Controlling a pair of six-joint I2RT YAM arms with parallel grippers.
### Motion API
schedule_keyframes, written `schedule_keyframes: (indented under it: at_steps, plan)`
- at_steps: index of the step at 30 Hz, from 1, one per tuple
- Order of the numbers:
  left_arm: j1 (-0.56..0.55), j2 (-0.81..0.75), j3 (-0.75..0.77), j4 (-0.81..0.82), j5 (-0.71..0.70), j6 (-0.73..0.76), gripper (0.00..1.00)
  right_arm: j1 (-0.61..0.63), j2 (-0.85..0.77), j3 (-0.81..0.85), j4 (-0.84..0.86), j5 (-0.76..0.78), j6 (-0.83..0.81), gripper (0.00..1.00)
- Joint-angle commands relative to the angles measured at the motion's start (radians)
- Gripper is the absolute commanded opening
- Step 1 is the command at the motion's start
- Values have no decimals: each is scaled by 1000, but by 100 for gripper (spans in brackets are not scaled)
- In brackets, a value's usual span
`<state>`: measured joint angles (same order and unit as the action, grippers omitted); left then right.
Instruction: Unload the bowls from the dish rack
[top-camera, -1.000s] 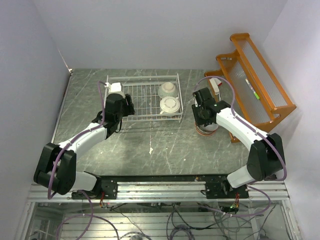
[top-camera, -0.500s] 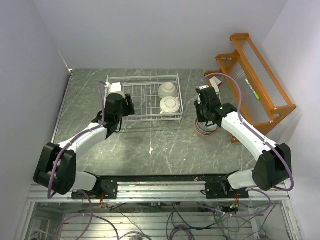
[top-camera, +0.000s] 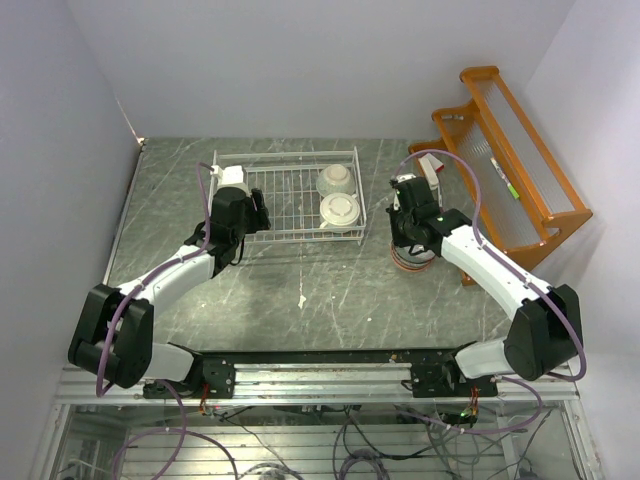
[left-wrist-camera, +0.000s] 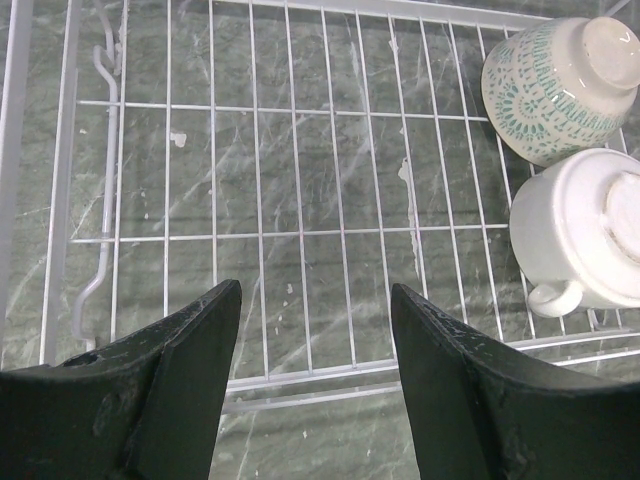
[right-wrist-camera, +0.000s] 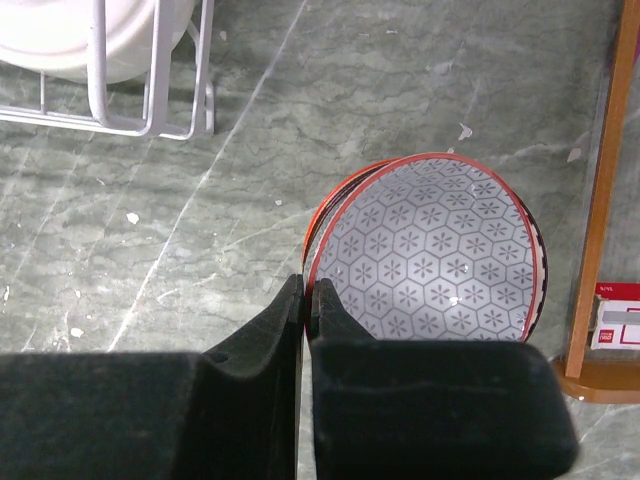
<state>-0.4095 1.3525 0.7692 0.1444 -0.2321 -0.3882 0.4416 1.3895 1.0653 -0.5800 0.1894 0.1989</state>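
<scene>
The right hand (right-wrist-camera: 307, 287) is clenched on the near-left rim of the red bowl (right-wrist-camera: 430, 250), its two fingers pressed almost together with only the thin rim between them. That bowl, grey inside with a hexagon pattern, sits upright on the counter (right-wrist-camera: 150, 220), nested in another red-rimmed bowl whose edge shows just to its left. It is outside the rack (left-wrist-camera: 258, 237), near the rack's right end, with the orange shelf (top-camera: 510, 160) on its other side. The left hand (left-wrist-camera: 315, 300) hangs released, fingers spread wide and holding nothing, over the near edge of the rack toward its left end. Two bowls are in the rack at its right end, both upside down with their bases up: the teal bowl (left-wrist-camera: 560, 90) farther back and the cream bowl (left-wrist-camera: 590, 245) just beside it on the near side, its small handle pointing to the near edge. Both are well apart from the left hand.
</scene>
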Motion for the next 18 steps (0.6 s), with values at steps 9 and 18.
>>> schedule_keyframes:
  at_steps: [9,18]
  plan:
    - [-3,15,15,48,44,7,72,-5,-9,-12,6,50,0,13]
    - [-59,71,93,42,46,12,73,-6,-108,14,59,88,18,38]
